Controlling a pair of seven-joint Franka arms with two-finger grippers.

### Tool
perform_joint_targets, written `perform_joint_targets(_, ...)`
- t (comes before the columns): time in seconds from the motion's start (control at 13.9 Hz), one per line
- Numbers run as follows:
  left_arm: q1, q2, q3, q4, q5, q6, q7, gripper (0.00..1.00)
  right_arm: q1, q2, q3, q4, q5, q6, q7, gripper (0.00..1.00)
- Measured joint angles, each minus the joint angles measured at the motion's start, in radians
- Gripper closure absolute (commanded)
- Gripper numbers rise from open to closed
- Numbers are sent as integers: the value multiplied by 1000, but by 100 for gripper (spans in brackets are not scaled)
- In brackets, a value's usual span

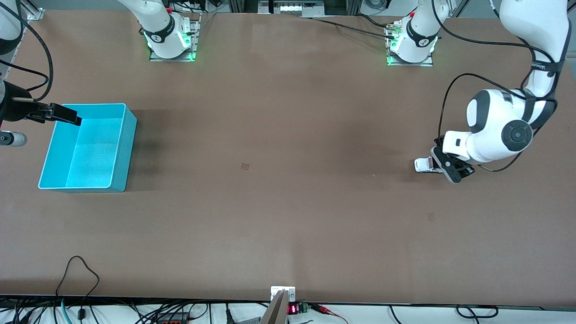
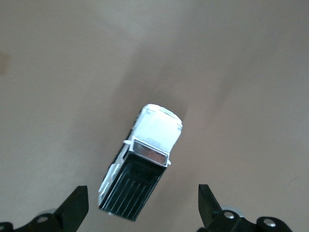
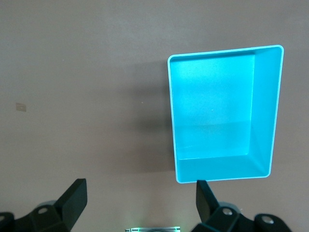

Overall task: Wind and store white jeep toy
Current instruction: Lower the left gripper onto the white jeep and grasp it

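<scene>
- Toward the left arm's end of the brown table (image 1: 288, 216), the small white jeep toy with its black ribbed roof and rear section (image 1: 423, 165) is sitting on the surface, not yet lifted or wound.
- We are hanging our left gripper (image 1: 454, 168) low over the jeep's black rear; its fingers (image 2: 75, 208) are standing spread to either side of the roof, gripping nothing, and we judge this is lining them up to close on its flanks.
- Well apart, toward the right arm's end, the open-topped turquoise plastic bin (image 1: 121, 148) is resting, apparently to receive the toy.
- We are holding our right gripper (image 1: 67, 116) over the bin's rim, fingers (image 3: 72, 200) parted and carrying nothing; this arm is waiting.
</scene>
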Motion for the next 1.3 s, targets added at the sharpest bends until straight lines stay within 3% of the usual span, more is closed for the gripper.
perform_joint_targets(0.5,21,17,0,-36,38,125,264,0,0,0,0,0,0,0,0,0)
perform_joint_targets(1.3,31,62,-4,-72,79,213,331,0,0,0,0,0,0,0,0,0)
